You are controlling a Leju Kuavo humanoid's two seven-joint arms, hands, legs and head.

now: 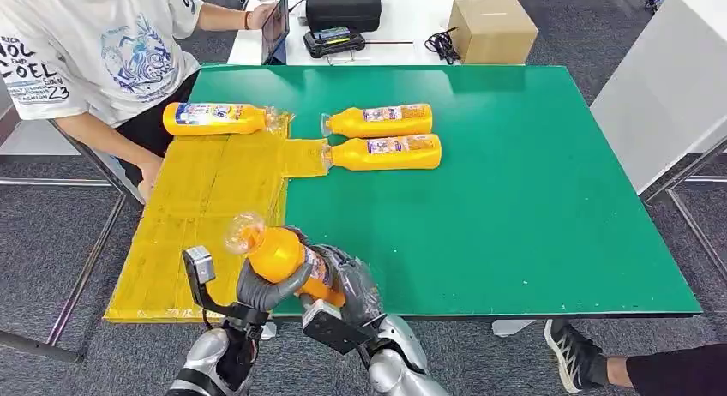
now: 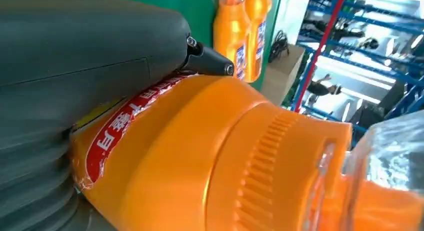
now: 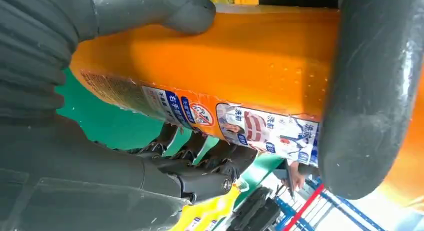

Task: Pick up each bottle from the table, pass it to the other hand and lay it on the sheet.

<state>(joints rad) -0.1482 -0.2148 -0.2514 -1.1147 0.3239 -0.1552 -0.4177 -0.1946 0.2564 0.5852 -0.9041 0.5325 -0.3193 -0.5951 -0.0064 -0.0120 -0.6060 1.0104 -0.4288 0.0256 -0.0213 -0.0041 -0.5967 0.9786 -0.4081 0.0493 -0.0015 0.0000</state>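
Over the green table's [image 1: 531, 199] near edge, beside the yellow sheet [image 1: 206, 199], the left hand [image 1: 261, 286] and right hand [image 1: 351, 285] both grip one orange bottle [image 1: 279, 252].

Lower centre of the head view: left hand [image 1: 261, 285] and right hand [image 1: 347, 280] together grip one orange plastic bottle [image 1: 279, 252], silver forearms rising from below.

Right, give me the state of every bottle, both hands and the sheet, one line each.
Orange plastic bottle with clear cap in the hands: lifted off the table, gripped by both hands, mid-handover.
Left hand: wrapped around that bottle.
Right hand: also gripping it.
Orange bottle on the yellow sheet: lying flat.
Two orange bottles on the green table: lying side by side, untouched.
Yellow sheet: spread flat on the table's left part.
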